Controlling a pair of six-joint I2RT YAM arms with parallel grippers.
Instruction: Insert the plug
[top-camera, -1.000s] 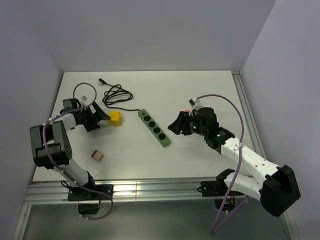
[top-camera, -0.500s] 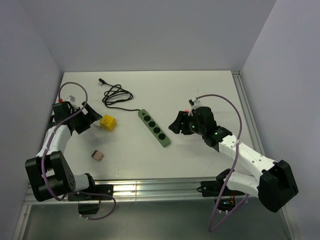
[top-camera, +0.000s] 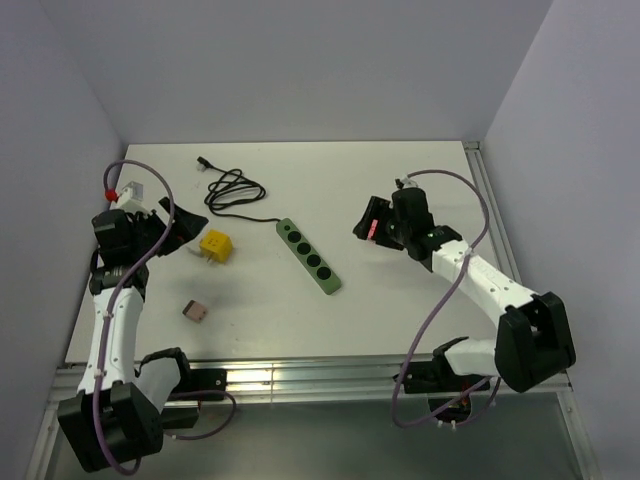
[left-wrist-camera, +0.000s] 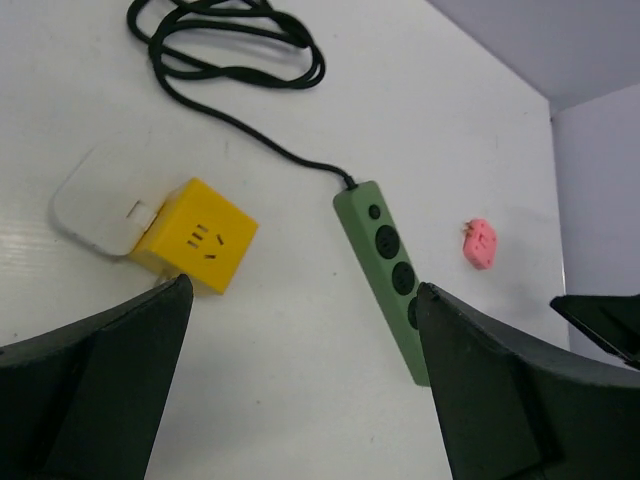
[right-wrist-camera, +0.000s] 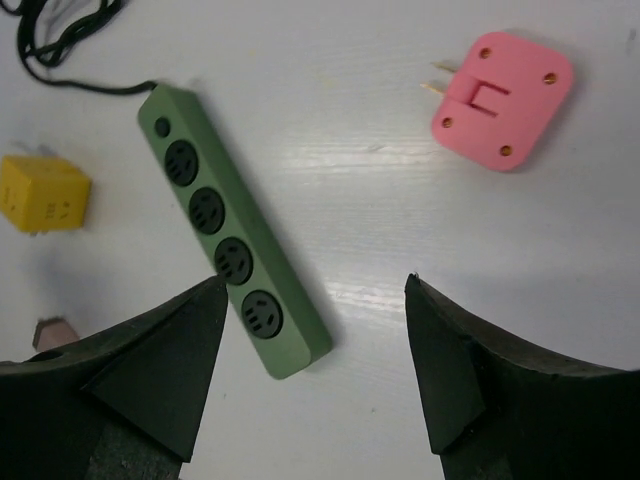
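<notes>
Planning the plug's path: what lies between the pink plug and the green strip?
Only bare table between pink plug and green strip, seen in the right wrist view.

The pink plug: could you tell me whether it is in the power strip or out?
Out. The pink plug lies on the table, prongs bare, apart from the green power strip, whose four sockets are empty.

No writing, brand or number can be read on anything (the yellow cube (left-wrist-camera: 195, 235) shows only socket slots).
</notes>
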